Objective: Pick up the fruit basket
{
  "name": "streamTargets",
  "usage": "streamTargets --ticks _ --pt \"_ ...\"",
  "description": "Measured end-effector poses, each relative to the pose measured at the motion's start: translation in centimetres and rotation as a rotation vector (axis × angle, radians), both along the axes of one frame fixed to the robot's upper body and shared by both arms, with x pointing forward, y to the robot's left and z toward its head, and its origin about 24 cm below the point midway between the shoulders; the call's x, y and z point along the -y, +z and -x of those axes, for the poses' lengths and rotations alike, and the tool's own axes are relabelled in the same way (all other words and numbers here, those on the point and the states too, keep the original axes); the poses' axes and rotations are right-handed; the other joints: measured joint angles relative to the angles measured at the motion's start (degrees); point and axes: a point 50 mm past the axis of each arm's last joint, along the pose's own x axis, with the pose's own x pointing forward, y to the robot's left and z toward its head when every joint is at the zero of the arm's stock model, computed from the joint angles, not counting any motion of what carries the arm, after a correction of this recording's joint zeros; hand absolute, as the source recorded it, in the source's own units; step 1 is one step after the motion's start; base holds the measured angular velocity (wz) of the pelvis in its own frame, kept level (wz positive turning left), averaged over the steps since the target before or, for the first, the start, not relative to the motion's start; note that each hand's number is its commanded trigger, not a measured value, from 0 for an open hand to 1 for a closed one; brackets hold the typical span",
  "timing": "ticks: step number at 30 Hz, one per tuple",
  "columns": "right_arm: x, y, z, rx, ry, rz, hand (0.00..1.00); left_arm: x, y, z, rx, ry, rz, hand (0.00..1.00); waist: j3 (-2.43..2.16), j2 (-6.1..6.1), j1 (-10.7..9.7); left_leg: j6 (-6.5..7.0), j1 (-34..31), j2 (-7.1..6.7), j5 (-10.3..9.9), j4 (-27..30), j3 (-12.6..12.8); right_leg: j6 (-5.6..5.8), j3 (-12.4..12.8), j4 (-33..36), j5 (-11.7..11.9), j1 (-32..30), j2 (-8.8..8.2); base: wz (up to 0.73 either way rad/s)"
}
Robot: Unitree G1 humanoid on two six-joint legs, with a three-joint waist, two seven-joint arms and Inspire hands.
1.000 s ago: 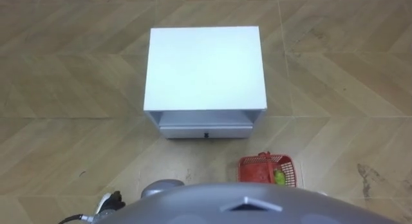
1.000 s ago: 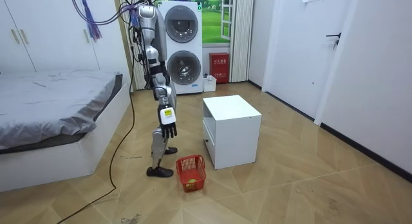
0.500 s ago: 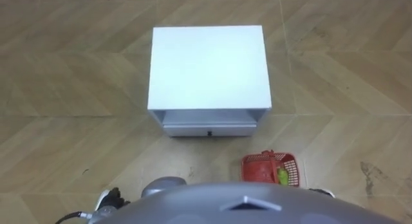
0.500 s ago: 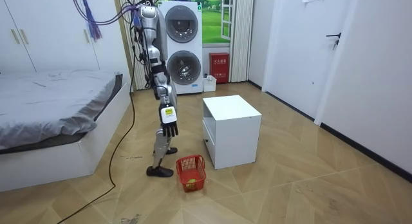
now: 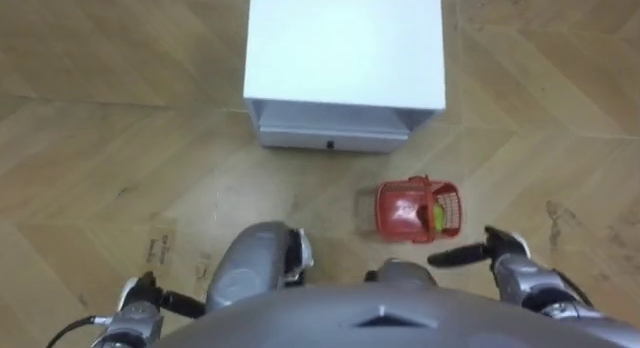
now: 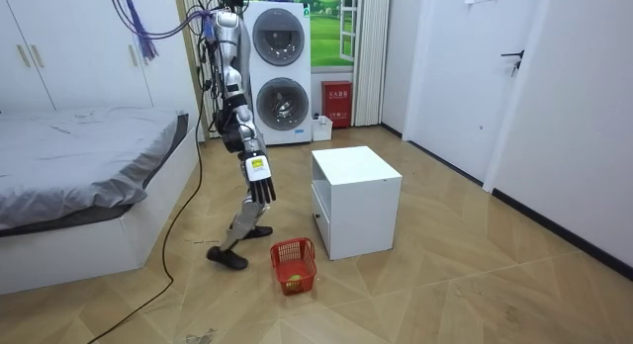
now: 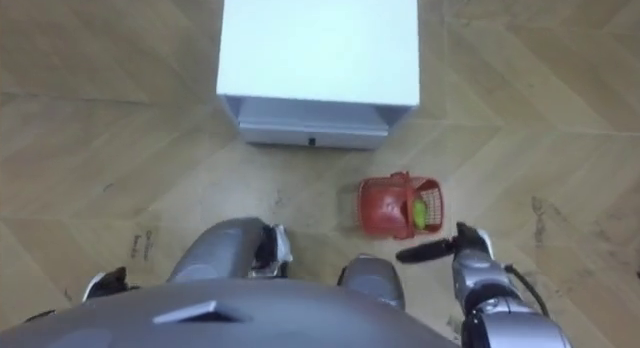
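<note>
stance: standing | right hand (image 5: 497,254): low at the right side, fingers straight, holding nothing | left hand (image 5: 143,296): low at lower left, beside the body

A: Supporting surface?
B: Light-brown wooden floor laid in a chevron pattern (image 5: 120,138).
A: Directly on it?
B: White box-shaped cabinet with a low drawer (image 5: 345,48); red plastic mesh basket (image 5: 402,210) near its right front corner, not touching.
</note>
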Motion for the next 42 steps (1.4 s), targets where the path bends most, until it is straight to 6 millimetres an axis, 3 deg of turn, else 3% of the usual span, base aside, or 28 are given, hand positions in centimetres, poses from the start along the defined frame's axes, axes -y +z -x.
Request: streamTargets --ticks 2,3,5,6,7,9,12,16,18,21,26,27,33,42 --pt "-0.2 0.6 -1.8 0.059 -0.005 -0.011 0.00 -0.4 0.4 -1.7 0.042 -0.009 -0.028 0.00 0.14 -0.60 0.1 -0.06 -7.5 -0.95 -1.8 8.5 0.0 0.14 0.5 0.2 -0.5 1.4 -0.20 0.31" --pt "-0.2 0.9 -2.7 0.094 -0.008 -0.014 0.00 -0.5 0.7 -2.8 0.072 -0.001 -0.043 0.00 0.66 -0.89 0.4 -0.21 -12.0 -1.23 -3.1 14.4 0.5 1.50 1.5 3.1 -7.8 1.2 -0.12 0.29" --pt "-0.4 1.2 -3.4 0.129 -0.031 -0.029 0.00 -0.5 0.8 -3.5 0.102 0.028 -0.050 0.00 1.05 -1.37 0.6 -0.37 -16.9 -1.78 -4.9 22.1 1.0 0.83 2.6 12.3 -15.3 -1.2 -0.32 0.32" --pt "-0.3 1.1 -3.2 0.124 -0.050 -0.037 0.00 -0.5 1.0 -4.1 0.130 0.037 -0.054 0.00 1.08 -1.83 0.8 -0.44 -19.7 -1.86 -5.8 26.1 1.5 0.21 3.0 19.3 -16.9 -3.7 -0.85 0.24" --pt "-0.3 1.0 -3.1 0.121 -0.058 -0.038 0.00 -0.5 1.0 -4.2 0.135 0.041 -0.058 0.00 1.11 -1.95 1.0 -0.51 -21.0 -1.87 -6.2 28.1 1.6 0.06 3.2 22.6 -17.1 -5.0 -1.03 0.18" --pt "-0.2 0.9 -2.7 0.117 -0.078 -0.030 0.00 -0.5 0.9 -3.9 0.130 0.028 -0.079 0.00 1.62 -2.85 1.4 -0.41 -25.0 -2.16 -7.8 35.2 2.5 0.00 4.6 34.3 -17.4 -8.3 -1.60 0.20" --pt "0.2 0.9 -2.3 0.134 -0.099 0.008 0.00 -0.4 0.8 -3.4 0.118 -0.005 -0.106 0.00 1.65 -3.20 0.3 -0.05 -29.1 -2.86 -10.2 43.8 3.6 -0.18 5.1 45.4 -17.5 -9.6 -2.27 0.28" --pt "0.2 1.5 -3.3 0.202 -0.111 0.026 0.00 -0.5 0.9 -2.9 0.137 -0.024 -0.150 0.00 1.62 -4.02 -1.5 0.25 -32.4 -3.44 -11.3 49.4 5.0 -1.31 5.8 53.3 -18.2 -10.3 -3.20 0.17" --pt "0.1 2.0 -4.2 0.260 -0.129 0.032 0.00 -0.6 0.8 -2.5 0.142 -0.014 -0.166 0.00 1.63 -5.33 -3.2 0.18 -33.2 -3.93 -11.4 50.9 5.8 -1.67 5.8 55.9 -19.0 -9.8 -4.03 0.18" --pt "0.2 2.7 -4.9 0.318 -0.137 0.065 0.00 -0.6 0.7 -1.9 0.121 -0.008 -0.171 0.00 1.37 -6.01 -3.9 -0.70 -33.8 -3.92 -11.8 52.4 5.8 -2.01 5.5 57.2 -20.7 -9.0 -3.94 0.06" --pt "0.5 4.3 -6.6 0.422 -0.149 0.115 0.00 -0.6 0.4 -0.2 0.083 -0.005 -0.169 0.00 1.31 -6.09 -6.1 -2.08 -34.0 -3.58 -12.8 54.5 5.9 -2.11 5.5 58.7 -23.6 -7.0 -3.95 -0.01" --pt "0.5 4.8 -7.2 0.457 -0.149 0.122 0.00 -0.6 0.4 0.4 0.072 -0.003 -0.169 0.00 1.27 -6.13 -6.7 -2.64 -34.2 -3.57 -13.1 54.9 6.0 -2.67 5.7 59.3 -24.0 -6.9 -4.06 0.00" --pt "1.4 7.0 -9.1 0.580 -0.148 0.176 0.00 -0.1 0.0 2.2 0.022 -0.035 -0.135 0.00 1.34 -5.86 -7.8 -4.31 -33.8 -3.74 -12.4 54.2 5.1 -2.83 7.7 59.3 -24.1 -7.3 -3.68 -0.15" --pt "2.1 7.3 -9.4 0.575 -0.141 0.190 0.00 0.4 -0.2 1.8 0.013 -0.104 -0.066 0.00 1.40 -6.22 -7.7 -5.06 -34.9 -3.99 -12.4 53.5 5.1 -2.70 7.5 59.5 -24.2 -9.0 -3.93 0.03"
